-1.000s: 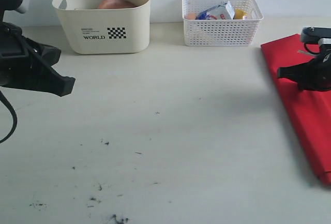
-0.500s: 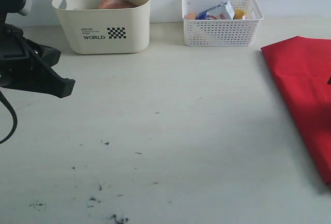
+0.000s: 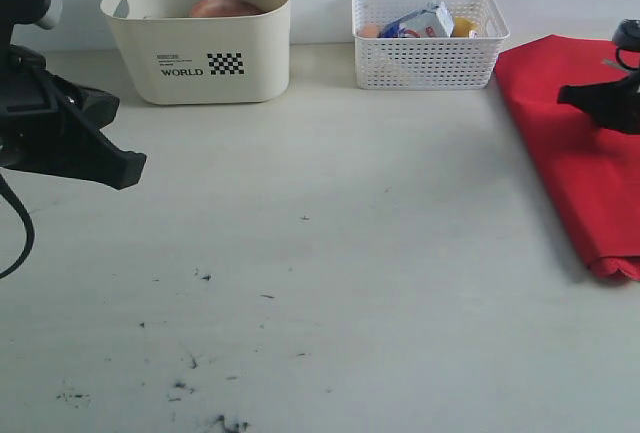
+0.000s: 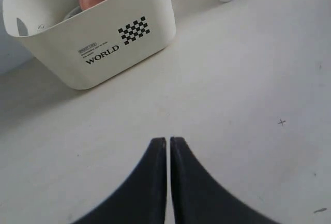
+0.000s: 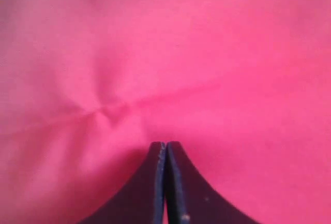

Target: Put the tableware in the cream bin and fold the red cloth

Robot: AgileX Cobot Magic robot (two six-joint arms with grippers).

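- Pale bench (image 3: 350,253) w/ dark scuff marks near the front, plain white wall behind.
- Cream bin (image 3: 200,43) stood at back left. Only the top of 1 brown plate (image 3: 225,7) and part of 1 grey dish showed over its rim; its wall hid whatever else was inside.
- 1 white lattice basket (image 3: 430,48) stood at back centre-right, apart from the bin. It held 1 blue-white carton (image 3: 420,23), plus a yellow and an orange item, both too hidden to name.
- 1 red cloth (image 3: 570,143) lay at the bench's right, cut off by the frame edge; scalloped hem showed at the near corner only.
- 2 hands: left hand (image 4: 167,141) pressed together, empty, over bare bench; right hand (image 5: 165,145) pressed together over the cloth, arm cut off by the frame edge in the exterior view.
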